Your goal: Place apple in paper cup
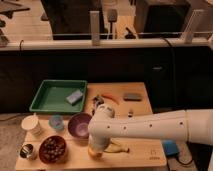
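- Apple (93,152) sits on the wooden table (75,161) near the front edge, at about 5 o'clock from the purple bowl (79,125).
- It looks round to me, so I can pick out no long axis, and I cannot say which way its stem end points. Only its lower part shows below the gripper.
- Its skin is orange-yellow, and the fruit is small, narrower than the bowl beside it.
- The gripper (95,147) is right down over the apple, at the fruit's 12 o'clock as I see it. The white wrist covers it, and I cannot tell whether it has closed on the apple.
- The white arm (150,131) reaches in from 3 o'clock across the front half of the table.
- The paper cup (32,124) stands upright with its mouth up near the left edge, at roughly 10 o'clock from the apple and well apart from it.
- A light-blue cup (56,122) stands just beside the paper cup at its 3 o'clock, with the purple bowl next along.
- A pale banana-like item (118,148) lies just beside the apple at its 3 o'clock, its long axis running roughly 9 to 3.
- A dark bowl (53,149) sits at the apple's 9 o'clock, with a metal cup (27,151) beyond it at the same bearing.
- A green tray (50,97) lies at 11 o'clock from the apple and holds a grey-blue block (74,96).
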You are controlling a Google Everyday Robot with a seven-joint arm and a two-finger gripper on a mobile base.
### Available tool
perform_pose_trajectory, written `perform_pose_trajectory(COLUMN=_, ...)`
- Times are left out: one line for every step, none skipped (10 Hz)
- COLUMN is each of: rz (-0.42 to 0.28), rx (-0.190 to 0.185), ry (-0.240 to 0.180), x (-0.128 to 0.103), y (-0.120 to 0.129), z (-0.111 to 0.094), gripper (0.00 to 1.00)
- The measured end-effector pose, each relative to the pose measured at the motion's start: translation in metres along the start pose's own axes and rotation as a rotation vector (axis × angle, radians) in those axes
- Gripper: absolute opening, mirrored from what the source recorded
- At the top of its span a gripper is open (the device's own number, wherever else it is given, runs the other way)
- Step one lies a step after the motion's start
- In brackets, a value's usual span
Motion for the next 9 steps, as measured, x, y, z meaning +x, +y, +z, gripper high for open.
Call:
perform_pose_trajectory(rz=0.0, rx=-0.002, ry=0.0, x=0.0001, y=0.0008, z=-0.0015, gripper=0.14)
perform_pose_trajectory(rz=0.002, rx=-0.005, ry=0.001, x=0.0009, y=0.0025, z=-0.0032, gripper=0.24)
perform_pose_trajectory(rz=0.0, rx=-0.009, ry=0.001, x=0.0002, y=0.0046, z=-0.0038, gripper=0.35)
perform_pose_trajectory(rz=0.0, rx=-0.009, ry=0.0, x=0.0003, y=0.0049, z=-0.0045, gripper=0.47)
perform_pose_trajectory(rz=0.0, rx=-0.008, ry=0.0, x=0.0005, y=0.0044, z=-0.0053, gripper=0.55)
perform_pose_trajectory(rz=0.001, rx=-0.007, ry=0.001, x=0.0009, y=0.0039, z=-0.0057, gripper=0.64)
perform_pose_trajectory(rz=-0.001, rx=0.001, ry=0.004, x=0.0026, y=0.0011, z=-0.004, gripper=0.75)
perform_pose_trajectory(rz=-0.009, rx=0.014, ry=0.009, x=0.0049, y=-0.0049, z=-0.0002, gripper=0.79)
perform_pose_trajectory(rz=-0.011, rx=0.011, ry=0.009, x=0.0048, y=-0.0043, z=0.0021, gripper=0.8)
